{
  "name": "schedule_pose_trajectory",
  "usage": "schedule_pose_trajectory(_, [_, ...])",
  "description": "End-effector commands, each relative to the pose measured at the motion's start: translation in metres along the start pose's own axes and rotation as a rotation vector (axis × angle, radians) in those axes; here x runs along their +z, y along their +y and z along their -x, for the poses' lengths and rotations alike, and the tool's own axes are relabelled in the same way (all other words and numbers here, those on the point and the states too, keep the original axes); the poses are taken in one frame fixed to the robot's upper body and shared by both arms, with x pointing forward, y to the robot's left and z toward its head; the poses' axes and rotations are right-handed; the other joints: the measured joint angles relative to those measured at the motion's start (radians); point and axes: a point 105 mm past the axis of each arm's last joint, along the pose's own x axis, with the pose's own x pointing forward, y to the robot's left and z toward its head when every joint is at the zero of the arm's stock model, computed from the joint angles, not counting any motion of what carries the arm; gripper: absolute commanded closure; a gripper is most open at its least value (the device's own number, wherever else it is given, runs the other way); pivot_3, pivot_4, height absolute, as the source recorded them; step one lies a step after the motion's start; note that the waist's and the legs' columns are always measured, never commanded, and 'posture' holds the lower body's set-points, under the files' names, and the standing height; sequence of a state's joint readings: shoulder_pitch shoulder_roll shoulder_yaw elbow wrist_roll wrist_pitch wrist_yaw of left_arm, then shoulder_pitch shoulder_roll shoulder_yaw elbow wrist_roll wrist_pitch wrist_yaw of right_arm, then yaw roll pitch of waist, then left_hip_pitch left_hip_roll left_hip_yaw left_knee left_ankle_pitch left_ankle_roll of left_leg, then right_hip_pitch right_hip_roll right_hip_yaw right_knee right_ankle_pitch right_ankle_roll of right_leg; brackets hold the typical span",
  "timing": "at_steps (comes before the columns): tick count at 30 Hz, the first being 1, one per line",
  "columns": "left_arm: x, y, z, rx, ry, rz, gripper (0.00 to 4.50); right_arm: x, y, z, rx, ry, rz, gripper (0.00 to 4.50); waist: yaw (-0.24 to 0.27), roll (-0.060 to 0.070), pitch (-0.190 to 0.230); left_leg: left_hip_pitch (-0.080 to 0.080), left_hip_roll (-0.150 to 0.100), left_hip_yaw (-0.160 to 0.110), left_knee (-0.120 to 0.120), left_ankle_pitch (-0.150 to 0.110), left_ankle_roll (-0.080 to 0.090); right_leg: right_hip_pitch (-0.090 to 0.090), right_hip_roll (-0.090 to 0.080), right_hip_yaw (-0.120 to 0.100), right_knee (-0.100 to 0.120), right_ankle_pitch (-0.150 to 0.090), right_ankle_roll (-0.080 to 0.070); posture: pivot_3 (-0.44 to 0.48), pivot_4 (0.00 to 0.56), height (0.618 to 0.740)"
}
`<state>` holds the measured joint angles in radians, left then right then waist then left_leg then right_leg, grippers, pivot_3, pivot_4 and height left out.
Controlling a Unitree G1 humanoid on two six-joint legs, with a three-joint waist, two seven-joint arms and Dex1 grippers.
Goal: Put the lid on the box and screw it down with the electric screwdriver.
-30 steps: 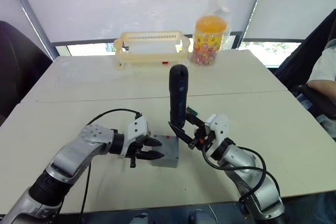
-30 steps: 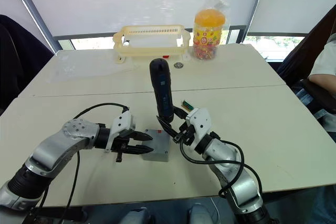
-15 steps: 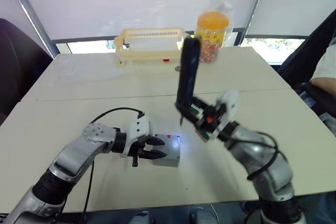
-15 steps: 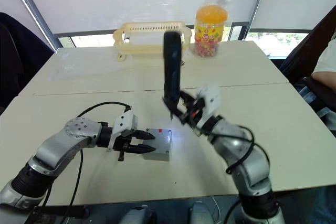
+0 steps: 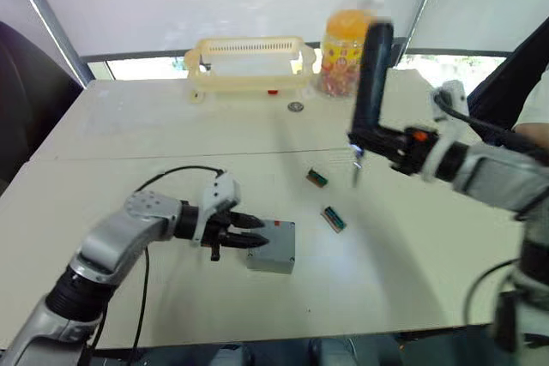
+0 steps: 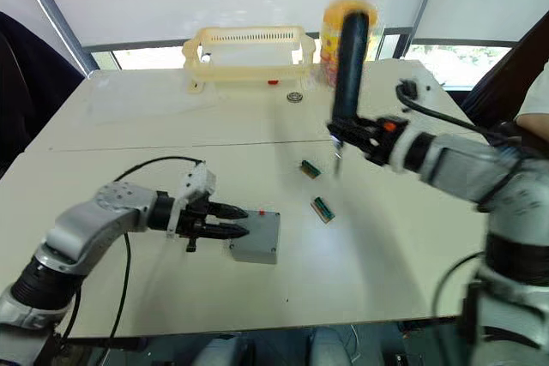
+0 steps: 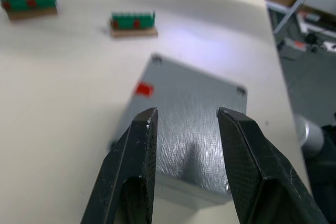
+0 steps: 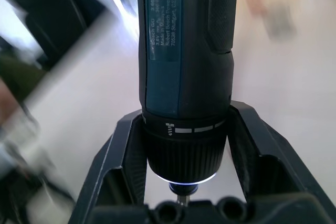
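The box sits on the worktop toward its near edge, roughly midway between the left and right edges, with the lid already lying flat on top of it; a small red mark shows near one edge of the lid's face. The left gripper reaches in from the box's left side at lid height, its jaws parted a moderate way with one black finger to either side above the lid's brushed grey surface, gripping nothing; whether the tips touch the lid cannot be told.

The right gripper is raised well above the worktop over its right half, far from the box. Its jaws are closed on the lower collar of the electric screwdriver, which stands nearly upright with the bit pointing down and a small light glowing at the bit end.

Two small green-and-brown blocks lie on the worktop between the box and the screwdriver. Along the far edge stand a cream slotted basket and a jar with an orange lid, with a small round metal piece just in front of the basket.
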<state>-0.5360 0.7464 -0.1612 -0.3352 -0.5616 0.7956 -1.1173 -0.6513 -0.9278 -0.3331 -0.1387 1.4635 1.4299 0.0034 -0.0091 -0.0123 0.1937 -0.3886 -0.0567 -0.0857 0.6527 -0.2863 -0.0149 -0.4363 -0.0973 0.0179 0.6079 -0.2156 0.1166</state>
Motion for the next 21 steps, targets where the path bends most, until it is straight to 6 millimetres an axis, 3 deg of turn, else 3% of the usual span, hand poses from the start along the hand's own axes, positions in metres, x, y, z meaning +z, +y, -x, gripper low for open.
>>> schedule_pose_trajectory(1, [0.031,-0.011,0.008,-0.054,-0.003,-0.158,2.71,-0.016,-0.004,0.033,0.031,0.201,-0.082,2.73,-0.001,0.002,0.001,-0.003,0.000,0.002,0.000,0.000,0.000,-0.005,-0.001,0.001,0.003,0.002,0.003,0.000,0.150,0.740])
schedule_pose_trajectory(7, [0.025,-0.018,0.002,-0.081,0.065,-0.281,2.71,-0.058,-0.030,0.059,-0.090,0.397,-0.310,2.73,-0.006,0.004,0.002,-0.004,0.001,0.009,-0.003,-0.005,0.009,-0.008,0.000,0.001,-0.004,0.001,0.004,0.000,0.150,0.740])
schedule_pose_trajectory(13, [0.021,-0.026,-0.016,-0.112,0.023,-0.296,2.71,-0.090,-0.043,0.054,-0.184,0.473,-0.366,2.73,-0.002,0.004,0.003,-0.005,0.001,0.010,0.004,-0.005,0.009,-0.003,0.000,0.003,-0.009,0.003,0.005,0.000,0.150,0.740])
schedule_pose_trajectory(21, [0.021,-0.021,-0.022,-0.071,-0.004,-0.284,2.71,-0.103,-0.069,0.046,-0.338,0.472,-0.388,2.73,-0.001,0.004,0.003,-0.004,0.001,0.010,0.013,-0.005,0.009,0.004,0.000,0.004,-0.011,0.007,0.006,0.000,0.150,0.740])
